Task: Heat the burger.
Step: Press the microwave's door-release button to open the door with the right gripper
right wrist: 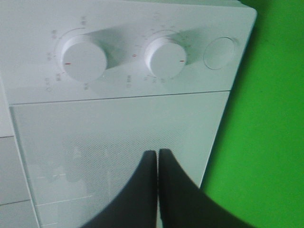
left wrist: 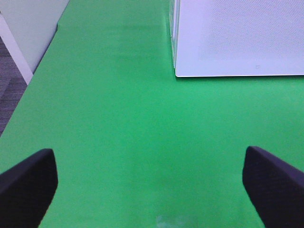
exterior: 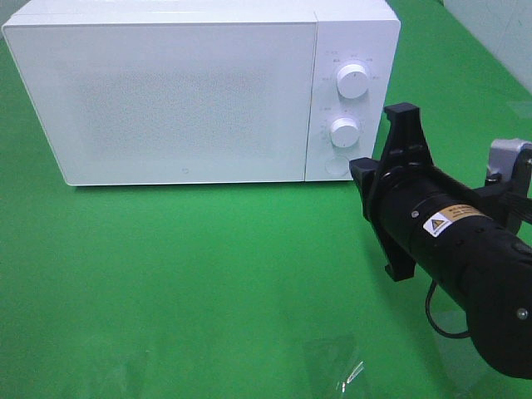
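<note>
White boxy microwave (exterior: 183, 91) faces me; my right black pincer (right wrist: 157, 153) clenched empty, probably to prod its round white dials (right wrist: 165, 58).

We see a white microwave (exterior: 183, 91) (door finely dotted), red marks on its white knobs (right wrist: 85, 58), a green tabletop (exterior: 166, 283), a black right gripper (right wrist: 157, 154).

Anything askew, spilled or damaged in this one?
Nothing looks damaged or askew. The microwave has its door closed. The only oddities are a shiny clear patch on the green mat near its front edge, and no burger in any view.
</note>
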Available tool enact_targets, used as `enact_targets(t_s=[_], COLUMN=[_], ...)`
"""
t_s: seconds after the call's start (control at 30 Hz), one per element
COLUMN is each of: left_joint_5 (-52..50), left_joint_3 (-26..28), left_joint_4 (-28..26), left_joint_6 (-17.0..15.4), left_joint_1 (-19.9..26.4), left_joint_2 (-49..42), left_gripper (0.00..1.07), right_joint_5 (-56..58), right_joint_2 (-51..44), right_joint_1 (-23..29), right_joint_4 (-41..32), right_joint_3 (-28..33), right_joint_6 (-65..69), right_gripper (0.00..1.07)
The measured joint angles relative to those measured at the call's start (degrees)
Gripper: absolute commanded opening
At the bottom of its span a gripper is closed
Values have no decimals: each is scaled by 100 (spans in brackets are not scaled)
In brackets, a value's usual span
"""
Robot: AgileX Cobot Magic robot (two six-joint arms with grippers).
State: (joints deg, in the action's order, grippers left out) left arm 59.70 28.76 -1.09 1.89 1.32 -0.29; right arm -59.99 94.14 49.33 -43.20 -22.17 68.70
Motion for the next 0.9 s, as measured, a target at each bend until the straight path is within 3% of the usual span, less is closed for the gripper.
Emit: enact_targets(t_s=[0.43, 0.63, 0.7, 0.9], left_joint_5=[0, 0, 0, 0], left_joint_3=[0, 0, 0, 0], left_joint_4=[0, 0, 0, 0], left_joint_6=[0, 0, 0, 0], left_joint_1=[0, 0, 0, 0], left_joint_2=[0, 0, 0, 0], left_gripper=[98, 98, 98, 98], right_joint_5=[281, 533, 751, 1066], right_joint_2=[647, 1043, 1226, 1490], right_joint_1=[-17, -487, -877, -1255], right_joint_4=[-172, 286, 751, 917], right_joint_3=[-103, -498, -802, -1163], right_joint_6=[848, 951, 1066, 1071], right_gripper=[0, 0, 0, 0])
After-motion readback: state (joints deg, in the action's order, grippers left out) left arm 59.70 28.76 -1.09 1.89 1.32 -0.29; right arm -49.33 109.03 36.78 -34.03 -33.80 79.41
